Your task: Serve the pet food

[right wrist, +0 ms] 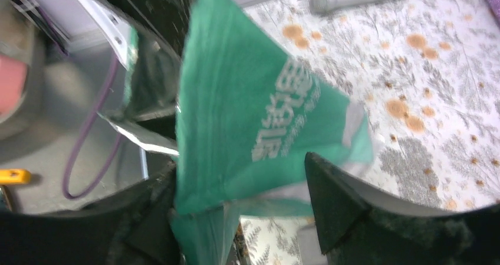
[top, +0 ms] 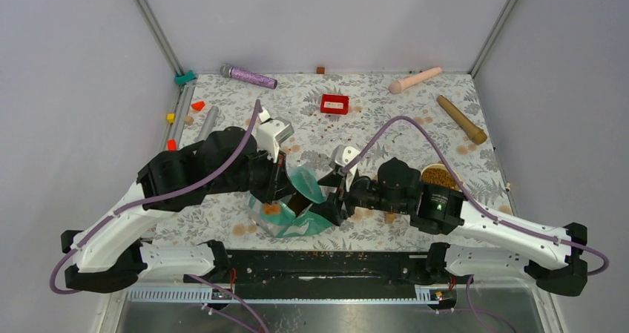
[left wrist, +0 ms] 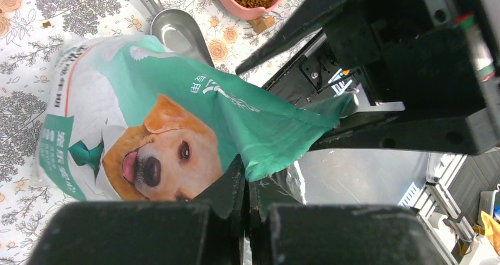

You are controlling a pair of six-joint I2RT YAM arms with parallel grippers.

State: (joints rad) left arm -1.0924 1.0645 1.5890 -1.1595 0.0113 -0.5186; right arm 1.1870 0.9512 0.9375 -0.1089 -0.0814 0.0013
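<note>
The teal-and-white bag with the dog's face lies between my arms at the near middle of the table. Brown pet food shows in its open mouth. My left gripper is shut on the bag's top edge. My right gripper stands open, with the bag's other teal flap between its fingers. More pet food fills a pink bowl, which my right arm partly covers in the top view. A grey metal scoop lies beside the bag.
At the back lie a purple glitter cylinder, a red box, a beige pin and a wooden pin. A grey cylinder and small coloured blocks sit at the left. Loose kibble dots the cloth.
</note>
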